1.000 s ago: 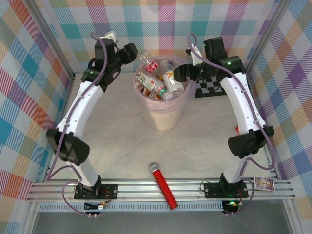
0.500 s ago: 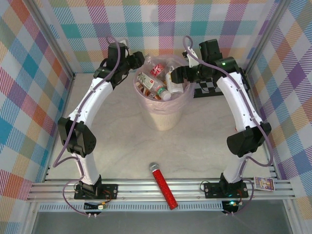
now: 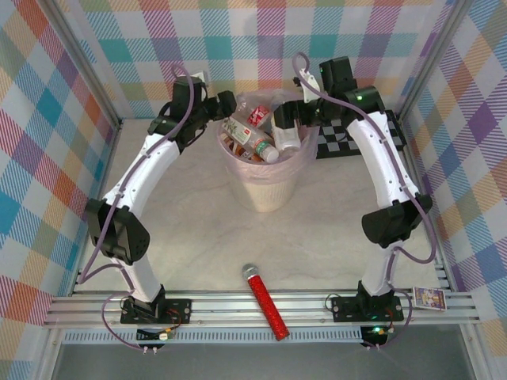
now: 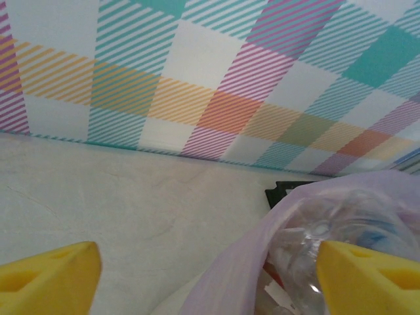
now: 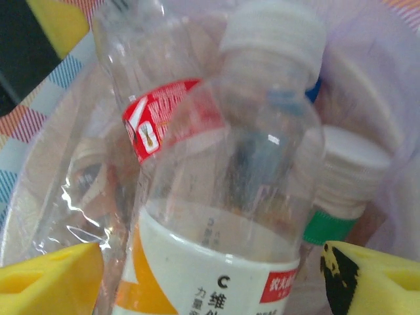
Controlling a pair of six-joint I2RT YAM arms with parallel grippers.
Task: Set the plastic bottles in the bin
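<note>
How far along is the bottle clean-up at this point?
Nearly done: the bin holds a heap of plastic bottles. In hand: an orange-labelled bottle stands between the fingers of the right gripper above the heap, grip or release unclear; left gripper open at the rim. Left: no bottle lies on the table.

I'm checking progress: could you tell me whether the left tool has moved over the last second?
Yes: the left tool has shifted rightwards, closer to the rim of the bin.
</note>
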